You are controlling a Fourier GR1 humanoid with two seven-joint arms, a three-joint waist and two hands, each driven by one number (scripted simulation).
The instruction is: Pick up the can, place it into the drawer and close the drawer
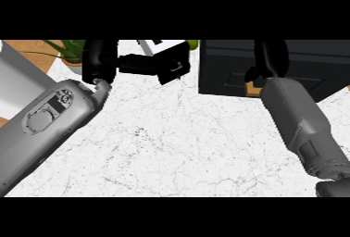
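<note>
**Late stage of the can-to-drawer task: right hand at the drawer, can out of view.**

The right hand [268, 58] reaches forward to the front of the dark drawer [226, 69], its fingers extended along the unit; whether they curl on anything cannot be told. The can appears nowhere on the marble counter [184, 148] beneath or beside either hand, so it is judged to lie already inside the drawer, hidden. What remains is probably only the closing push; whether the drawer front is fully home cannot be told. The left hand [99, 60] rests raised and released, with a potted plant [68, 51] just beyond it.
</note>
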